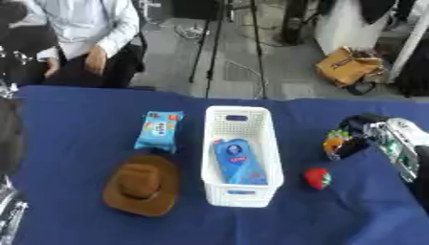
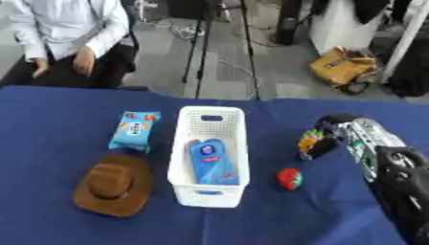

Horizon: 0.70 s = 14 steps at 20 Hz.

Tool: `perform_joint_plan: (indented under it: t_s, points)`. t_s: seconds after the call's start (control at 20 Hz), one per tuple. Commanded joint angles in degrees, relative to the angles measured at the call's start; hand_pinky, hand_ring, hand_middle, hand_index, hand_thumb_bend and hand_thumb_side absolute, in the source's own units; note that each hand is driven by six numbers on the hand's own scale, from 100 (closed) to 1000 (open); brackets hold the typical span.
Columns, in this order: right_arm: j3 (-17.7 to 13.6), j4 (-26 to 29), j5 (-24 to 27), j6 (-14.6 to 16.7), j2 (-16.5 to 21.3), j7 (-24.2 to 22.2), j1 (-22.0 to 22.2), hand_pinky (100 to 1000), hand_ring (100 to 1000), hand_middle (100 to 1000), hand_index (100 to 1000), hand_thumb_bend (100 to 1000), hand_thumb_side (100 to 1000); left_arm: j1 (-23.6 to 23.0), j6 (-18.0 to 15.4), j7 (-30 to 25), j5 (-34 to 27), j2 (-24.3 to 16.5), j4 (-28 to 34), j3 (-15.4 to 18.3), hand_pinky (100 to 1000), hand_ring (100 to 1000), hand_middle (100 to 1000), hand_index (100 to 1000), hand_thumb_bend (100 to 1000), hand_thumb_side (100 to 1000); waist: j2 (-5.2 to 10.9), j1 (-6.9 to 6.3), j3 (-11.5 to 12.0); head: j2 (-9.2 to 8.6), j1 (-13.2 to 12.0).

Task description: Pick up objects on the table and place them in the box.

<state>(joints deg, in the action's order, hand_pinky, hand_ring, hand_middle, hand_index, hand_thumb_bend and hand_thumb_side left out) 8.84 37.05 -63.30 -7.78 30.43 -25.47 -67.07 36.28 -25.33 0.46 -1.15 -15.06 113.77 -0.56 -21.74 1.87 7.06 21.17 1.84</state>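
While nothing sits at the near edge, brown hat [image 1: 142, 185] lies front-left on blue table [image 1: 75, 119], white box [image 1: 241, 153] just right of it w/ a blue packet [image 1: 238, 162] already inside. Red strawberry-like item [image 1: 318, 178] right of box, apart from it. Further back, right hand [image 2: 339, 131] has fingers curled on a small multicolour obj [image 2: 310, 139]. Blue snack pack [image 1: 159, 130] lies left of box, behind hat. Left hand not seen.
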Motion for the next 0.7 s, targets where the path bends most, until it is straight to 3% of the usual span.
perform_joint_plan:
  t_s: [0.05, 0.3, 0.7]
  points:
    - [-0.59, 0.28, -0.37, -0.25, 0.66, 0.75, -1.19, 958, 973, 711, 892, 684, 542, 0.9, -0.09, -0.12, -0.02, -0.83, 0.82, 0.13, 830, 775, 797, 804, 100, 819, 1.03, -0.13, -0.08, -0.48, 0.3]
    - [-0.71, 0.22, -0.5, -0.92, 0.59, 1.77, -1.33, 942, 942, 618, 862, 610, 511, 0.84, -0.06, -0.13, -0.03, -0.83, 0.82, 0.16, 830, 775, 797, 804, 100, 817, 1.04, -0.16, -0.18, -0.37, 0.36]
    - [-0.61, 0.1, -0.37, -1.14, 0.57, 2.34, -1.23, 927, 919, 572, 838, 554, 472, 0.98, -0.09, -0.14, -0.08, -0.68, 0.82, 0.12, 830, 775, 797, 804, 100, 813, 1.17, -0.19, -0.26, -0.55, 0.49]
